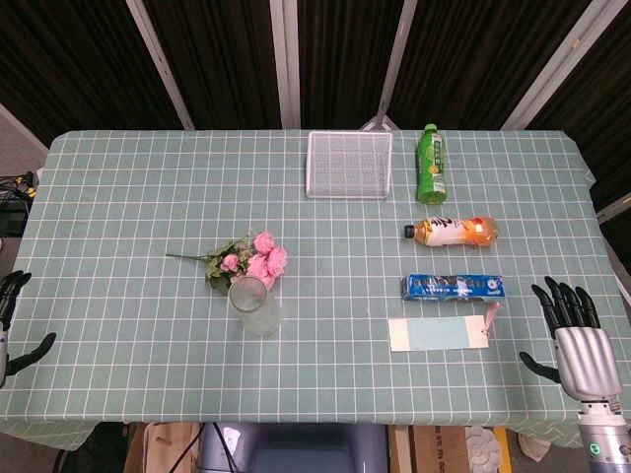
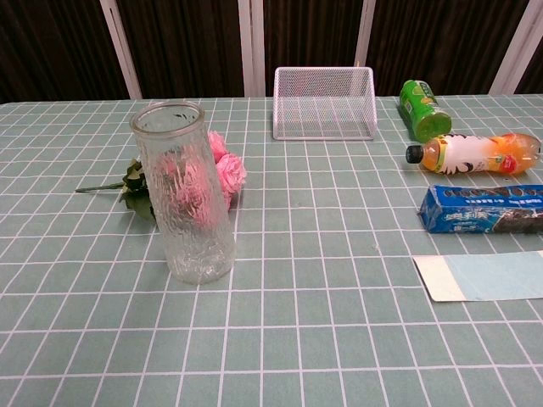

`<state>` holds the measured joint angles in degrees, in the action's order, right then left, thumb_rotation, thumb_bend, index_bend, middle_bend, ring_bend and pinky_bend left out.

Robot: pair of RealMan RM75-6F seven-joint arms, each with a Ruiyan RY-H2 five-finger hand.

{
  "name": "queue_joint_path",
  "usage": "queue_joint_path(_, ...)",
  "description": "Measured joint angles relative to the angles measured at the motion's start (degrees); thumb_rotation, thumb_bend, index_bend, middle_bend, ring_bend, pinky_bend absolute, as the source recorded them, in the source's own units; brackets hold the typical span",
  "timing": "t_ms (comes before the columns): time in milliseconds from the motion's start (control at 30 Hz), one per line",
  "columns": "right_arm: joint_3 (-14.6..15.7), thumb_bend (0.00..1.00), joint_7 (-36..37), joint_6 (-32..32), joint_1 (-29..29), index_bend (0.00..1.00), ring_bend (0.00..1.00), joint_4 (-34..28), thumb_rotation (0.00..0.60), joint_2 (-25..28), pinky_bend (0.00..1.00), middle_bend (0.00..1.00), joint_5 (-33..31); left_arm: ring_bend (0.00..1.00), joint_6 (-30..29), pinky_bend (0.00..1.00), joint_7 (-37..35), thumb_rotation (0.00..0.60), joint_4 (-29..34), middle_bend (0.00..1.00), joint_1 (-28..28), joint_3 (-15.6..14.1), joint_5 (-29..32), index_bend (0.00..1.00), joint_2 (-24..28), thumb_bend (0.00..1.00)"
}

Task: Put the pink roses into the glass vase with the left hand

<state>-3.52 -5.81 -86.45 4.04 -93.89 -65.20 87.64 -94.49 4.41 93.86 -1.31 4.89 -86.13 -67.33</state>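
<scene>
The pink roses (image 1: pixel 258 259) lie flat on the green checked tablecloth, their stem pointing left; in the chest view the pink roses (image 2: pixel 227 170) show partly behind the glass. The empty glass vase (image 1: pixel 253 305) stands upright just in front of them, seen close up as the glass vase (image 2: pixel 184 192). My left hand (image 1: pixel 12 320) hangs at the table's left edge, far from the flowers, fingers spread and holding nothing. My right hand (image 1: pixel 572 337) sits at the front right corner, fingers spread and empty. Neither hand shows in the chest view.
A white wire basket (image 1: pixel 349 165) stands at the back centre. On the right lie a green bottle (image 1: pixel 431 164), an orange drink bottle (image 1: pixel 454 232), a blue biscuit packet (image 1: pixel 453 287) and a pale blue card (image 1: pixel 437 333).
</scene>
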Motion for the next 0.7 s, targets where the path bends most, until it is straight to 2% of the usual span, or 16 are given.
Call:
queue_joint_path(467, -0.2, 0.15, -0.5, 0.8, 0.4, 0.1, 0.0, 0.3, 0.6, -0.5, 0.0, 0.04, -0.8, 0.0, 1.6, 0.0, 1.0, 0.6, -0.1, 0.12, -0.3, 0.7, 2.2, 0.14, -0.2, 0.26)
queue_joint_path(700, -0.2, 0.15, 0.7, 0.8, 0.2, 0.1, 0.0, 0.3, 0.6, -0.1, 0.0, 0.04, -0.9, 0.0, 3.2, 0.0, 7.3, 0.6, -1.4, 0.11, -1.8, 2.3, 4.8, 0.13, -1.5, 0.22)
